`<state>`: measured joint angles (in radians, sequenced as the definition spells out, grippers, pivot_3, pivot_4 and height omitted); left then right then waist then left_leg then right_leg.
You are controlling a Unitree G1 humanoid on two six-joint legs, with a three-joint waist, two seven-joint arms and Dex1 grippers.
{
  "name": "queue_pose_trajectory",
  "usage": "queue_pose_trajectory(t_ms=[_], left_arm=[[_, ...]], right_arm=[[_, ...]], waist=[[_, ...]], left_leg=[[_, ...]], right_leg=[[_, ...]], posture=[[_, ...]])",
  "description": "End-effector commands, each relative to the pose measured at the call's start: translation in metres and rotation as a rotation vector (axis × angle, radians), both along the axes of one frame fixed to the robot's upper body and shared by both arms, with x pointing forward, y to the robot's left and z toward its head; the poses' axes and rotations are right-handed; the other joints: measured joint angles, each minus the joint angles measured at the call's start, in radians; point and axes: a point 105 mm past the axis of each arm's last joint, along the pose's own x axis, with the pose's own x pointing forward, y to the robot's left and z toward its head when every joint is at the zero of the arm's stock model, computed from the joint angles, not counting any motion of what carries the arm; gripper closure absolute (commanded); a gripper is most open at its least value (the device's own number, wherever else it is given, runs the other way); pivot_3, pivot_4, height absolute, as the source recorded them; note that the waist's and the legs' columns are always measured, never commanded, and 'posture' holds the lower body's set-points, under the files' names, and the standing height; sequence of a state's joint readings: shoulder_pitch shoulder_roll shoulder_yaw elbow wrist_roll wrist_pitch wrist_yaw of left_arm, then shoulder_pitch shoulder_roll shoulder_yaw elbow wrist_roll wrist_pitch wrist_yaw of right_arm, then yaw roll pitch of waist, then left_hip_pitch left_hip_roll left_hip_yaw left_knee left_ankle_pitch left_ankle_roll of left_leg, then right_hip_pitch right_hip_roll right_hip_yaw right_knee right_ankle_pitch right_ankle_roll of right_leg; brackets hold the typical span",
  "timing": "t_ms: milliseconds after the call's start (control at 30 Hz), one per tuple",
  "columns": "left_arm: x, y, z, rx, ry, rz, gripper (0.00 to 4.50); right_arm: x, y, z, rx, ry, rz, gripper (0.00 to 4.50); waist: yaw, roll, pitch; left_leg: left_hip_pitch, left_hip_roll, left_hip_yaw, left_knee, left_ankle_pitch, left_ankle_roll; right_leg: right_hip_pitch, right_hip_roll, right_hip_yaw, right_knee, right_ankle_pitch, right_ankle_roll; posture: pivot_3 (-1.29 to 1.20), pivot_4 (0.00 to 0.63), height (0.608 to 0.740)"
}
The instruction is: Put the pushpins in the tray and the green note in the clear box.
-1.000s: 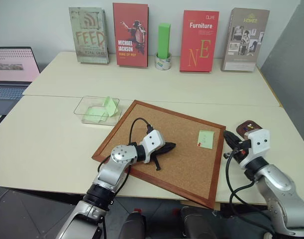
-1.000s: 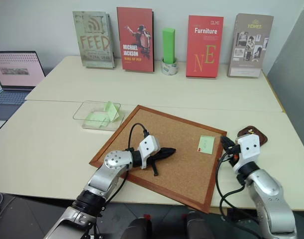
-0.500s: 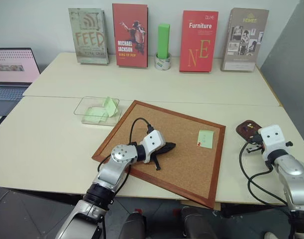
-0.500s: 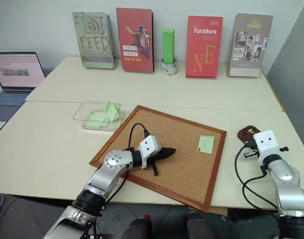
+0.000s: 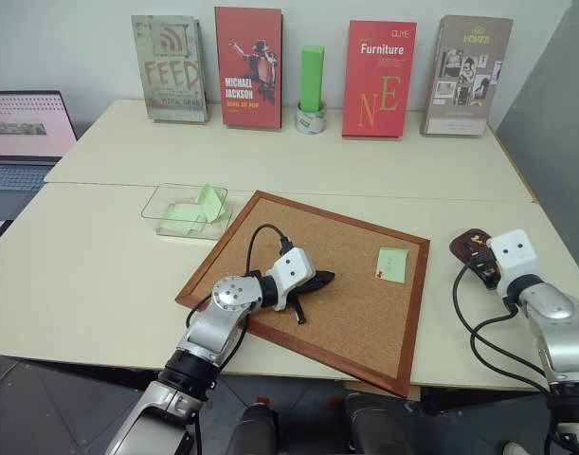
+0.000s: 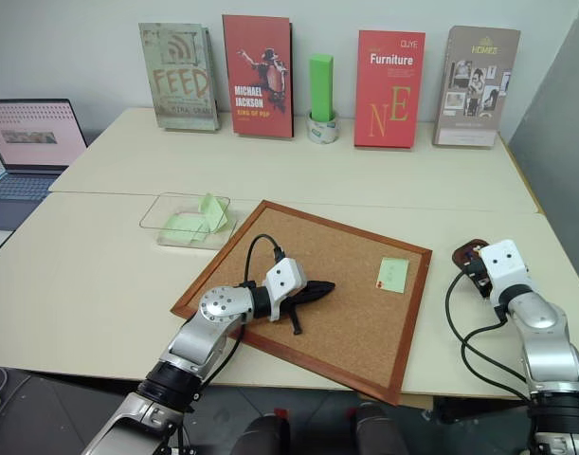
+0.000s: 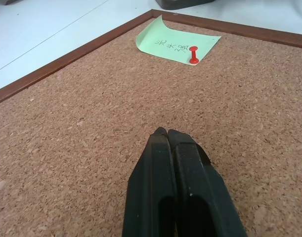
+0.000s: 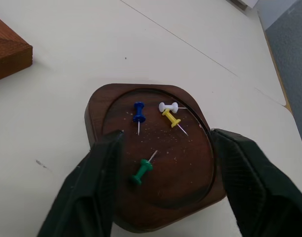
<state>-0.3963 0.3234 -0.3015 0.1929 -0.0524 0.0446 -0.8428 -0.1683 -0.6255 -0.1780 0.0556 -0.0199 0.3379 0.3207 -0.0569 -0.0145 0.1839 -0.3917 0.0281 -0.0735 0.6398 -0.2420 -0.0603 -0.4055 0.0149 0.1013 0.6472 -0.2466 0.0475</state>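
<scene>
With green pin (image 8: 142, 172) lying in tray (image 8: 200, 195), right gripper (image 8: 165, 185) spread over it; L gripper (image 7: 166, 134) pressed shut, empty. Risk: red pin (image 7: 194, 54) pulled carelessly tears green note (image 7: 176, 44).

A pale cream worktop (image 5: 99, 275) carries everything; a seam crosses it from side to side; a wood-framed cork board (image 5: 317, 284) lies turned at an angle near the front edge; the clear box (image 5: 183, 209) sits just beside the board's far left corner; the tray (image 8: 155, 153) rests to the board's right; four books (image 5: 248, 66), a tape roll (image 5: 311, 118) and a laptop (image 5: 24, 142) line the back and left.
</scene>
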Motion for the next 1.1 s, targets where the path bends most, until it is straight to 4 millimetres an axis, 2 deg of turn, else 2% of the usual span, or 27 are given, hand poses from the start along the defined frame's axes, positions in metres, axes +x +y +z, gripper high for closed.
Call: queue_pose_trajectory(t_ms=[33, 67, 200, 367, 500, 633, 767, 900, 1100], left_arm=[[-0.001, 0.009, -0.019, 0.053, 0.052, 0.034, 4.5], [-0.001, 0.009, -0.019, 0.052, 0.052, 0.035, 4.5], [-0.001, 0.008, -0.02, 0.051, 0.055, 0.035, 4.5], [0.0, 0.008, -0.02, 0.05, 0.056, 0.035, 4.5], [0.0, 0.008, -0.02, 0.051, 0.056, 0.034, 4.5], [0.0, 0.009, -0.02, 0.052, 0.055, 0.033, 4.5], [0.001, 0.009, -0.02, 0.052, 0.054, 0.033, 4.5], [0.0, 0.008, -0.02, 0.052, 0.053, 0.032, 4.5], [0.0, 0.008, -0.02, 0.053, 0.053, 0.033, 4.5]], right_arm=[[-0.003, -0.003, 0.023, -0.019, -0.08, -0.018, 0.54], [-0.004, -0.002, 0.026, -0.015, -0.097, -0.017, 0.33], [-0.01, 0.007, 0.039, 0.026, -0.209, -0.008, 0.33], [-0.019, 0.039, 0.042, 0.123, -0.263, 0.109, 0.33], [-0.033, 0.089, 0.032, 0.305, -0.212, 0.291, 0.33], [-0.041, 0.118, 0.022, 0.366, -0.153, 0.373, 0.33], [-0.04, 0.133, 0.003, 0.389, -0.081, 0.374, 0.33], [-0.038, 0.147, -0.004, 0.429, -0.057, 0.384, 0.33], [-0.033, 0.151, -0.012, 0.446, -0.037, 0.37, 0.33]], waist=[[0.0, 0.0, 0.0], [0.0, 0.0, 0.0], [0.0, 0.0, 0.0], [0.0, 0.001, 0.0], [0.0, 0.001, 0.0], [0.0, 0.001, -0.001], [0.0, 0.001, -0.001], [0.0, 0.001, -0.001], [0.0, 0.001, -0.001]], left_leg=[[0.0, 0.0, 0.0, 0.0, 0.0, 0.0], [0.0, 0.0, 0.0, 0.0, 0.0, 0.0], [0.0, 0.0, 0.0, 0.0, 0.0, 0.0], [0.0, 0.0, 0.0, 0.0, 0.0, 0.0], [0.0, 0.0, 0.0, 0.0, 0.0, 0.0], [0.0, 0.0, 0.0, 0.0, 0.0, 0.0], [0.0, 0.001, 0.0, 0.0, 0.0, 0.0], [0.0, 0.001, 0.0, 0.0, 0.0, 0.0], [0.0, 0.001, 0.0, 0.0, 0.0, 0.0]], right_leg=[[0.0, 0.0, 0.0, 0.0, 0.0, 0.0], [0.0, 0.0, 0.0, 0.0, 0.0, 0.0], [0.0, 0.0, 0.0, 0.0, 0.0, 0.0], [0.0, 0.0, 0.0, 0.0, 0.0, 0.0], [0.0, 0.0, 0.0, 0.0, 0.0, 0.0], [0.0, 0.0, 0.0, 0.0, 0.0, 0.0], [0.0, 0.0, 0.0, 0.0, 0.0, 0.0], [0.0, 0.0, 0.0, 0.0, 0.0, 0.0], [0.0, 0.0, 0.0, 0.0, 0.0, 0.0]], posture=[[0.0, 0.15, 0.74], [0.0, 0.15, 0.74], [0.0, 0.15, 0.74], [0.0, 0.15, 0.74], [0.0, 0.15, 0.74], [0.0, 0.15, 0.74], [0.0, 0.15, 0.74], [0.0, 0.15, 0.74], [0.0, 0.15, 0.74]])
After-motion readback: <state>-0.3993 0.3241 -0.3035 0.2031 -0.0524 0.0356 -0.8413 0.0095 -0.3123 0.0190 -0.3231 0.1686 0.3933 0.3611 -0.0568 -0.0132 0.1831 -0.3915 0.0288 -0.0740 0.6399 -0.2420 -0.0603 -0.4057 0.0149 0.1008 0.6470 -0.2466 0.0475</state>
